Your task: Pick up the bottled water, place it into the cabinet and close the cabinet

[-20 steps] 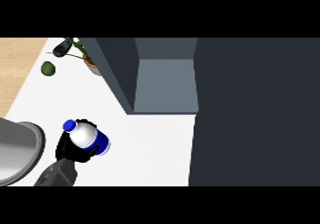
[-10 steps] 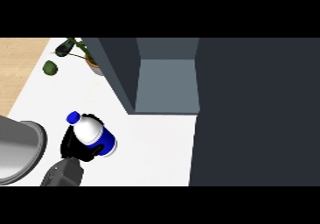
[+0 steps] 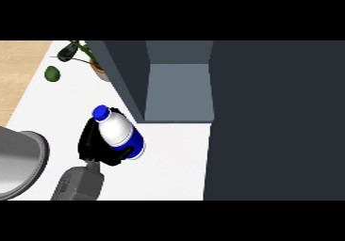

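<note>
Bottled water (image 3: pixel 118 132): white body, blue cap, blue band at base. Left hand (image 3: pixel 92 143) curled around it: black, on a grey forearm (image 3: pixel 78 183). Table (image 3: pixel 168 160): white; beyond its left edge, tan wood-grain floor (image 3: pixel 19 70). Cabinet (image 3: pixel 175 89): dark slate-grey outside, paler blue-grey inside. Left of cabinet, potted plant (image 3: pixel 67 59): dark green leaves, orange-brown pot. Left of bottle, large rounded object: metallic grey.
</note>
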`<move>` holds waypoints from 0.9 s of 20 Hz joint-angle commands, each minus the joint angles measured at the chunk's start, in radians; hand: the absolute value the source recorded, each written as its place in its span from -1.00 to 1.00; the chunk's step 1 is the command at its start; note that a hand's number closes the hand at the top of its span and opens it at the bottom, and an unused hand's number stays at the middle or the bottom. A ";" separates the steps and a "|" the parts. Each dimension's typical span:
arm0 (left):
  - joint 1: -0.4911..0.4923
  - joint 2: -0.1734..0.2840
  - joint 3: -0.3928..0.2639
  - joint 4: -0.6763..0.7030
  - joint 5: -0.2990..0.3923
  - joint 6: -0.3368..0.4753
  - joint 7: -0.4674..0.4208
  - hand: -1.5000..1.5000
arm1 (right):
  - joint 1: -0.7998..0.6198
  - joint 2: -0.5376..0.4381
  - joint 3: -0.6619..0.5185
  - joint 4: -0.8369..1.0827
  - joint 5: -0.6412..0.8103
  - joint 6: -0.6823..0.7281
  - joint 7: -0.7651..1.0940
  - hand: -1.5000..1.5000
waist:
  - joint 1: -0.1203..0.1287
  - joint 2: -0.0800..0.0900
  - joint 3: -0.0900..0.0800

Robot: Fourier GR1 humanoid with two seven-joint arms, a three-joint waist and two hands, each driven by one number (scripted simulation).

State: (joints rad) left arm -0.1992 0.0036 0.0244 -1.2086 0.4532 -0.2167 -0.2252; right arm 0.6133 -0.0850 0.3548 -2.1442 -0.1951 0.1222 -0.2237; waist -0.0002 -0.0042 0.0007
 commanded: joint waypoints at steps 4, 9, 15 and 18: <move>-0.095 -0.003 -0.162 -0.145 -0.003 0.281 0.103 1.00 | 0.014 -0.010 0.027 -0.001 0.019 -0.008 -0.017 -1.00 | -0.008 0.002 0.000; -0.239 -0.004 -0.229 -0.036 0.000 0.392 0.063 1.00 | -0.066 0.026 0.045 0.002 0.023 -0.067 0.061 -1.00 | -0.009 0.005 -0.001; -0.414 -0.004 -0.310 0.089 -0.057 0.559 0.033 1.00 | -0.030 -0.011 0.006 0.017 -0.022 -0.012 -0.011 -1.00 | -0.027 0.007 -0.001; -0.503 -0.003 -0.273 0.128 -0.091 0.599 0.075 1.00 | -0.080 0.029 0.045 -0.023 -0.007 -0.064 0.065 -1.00 | -0.028 0.011 -0.001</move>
State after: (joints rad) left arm -0.4601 0.0150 -0.2670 -1.2092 0.3930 0.3596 -0.1992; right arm 0.5882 -0.0903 0.3789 -2.1584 -0.2074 0.0937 -0.2026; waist -0.0083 -0.0078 -0.0017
